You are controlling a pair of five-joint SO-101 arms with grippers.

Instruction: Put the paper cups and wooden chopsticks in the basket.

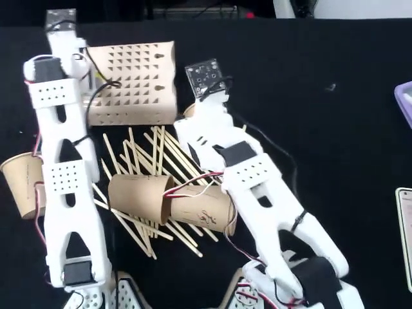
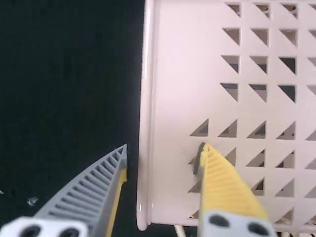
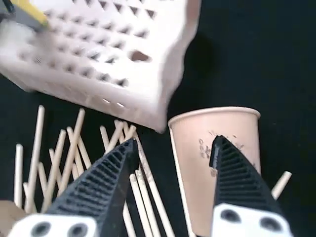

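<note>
Four paper cups lie loose on the black cloth, none in the basket yet; the leftmost cup sits beside the left arm; the left gripper is spread wide astride the rim of the basket, grey finger outside, yellow finger over the perforated wall, probably to pinch that wall and right it, since the basket lies tipped with a side facing up; below it the wooden chopsticks fan out in a loose heap, with two cups lying on their sides across them; further right, the right gripper hangs open just past the basket's corner, one finger over the fourth cup, the other over chopsticks, apparently lined up to close on that cup's wall.
</note>
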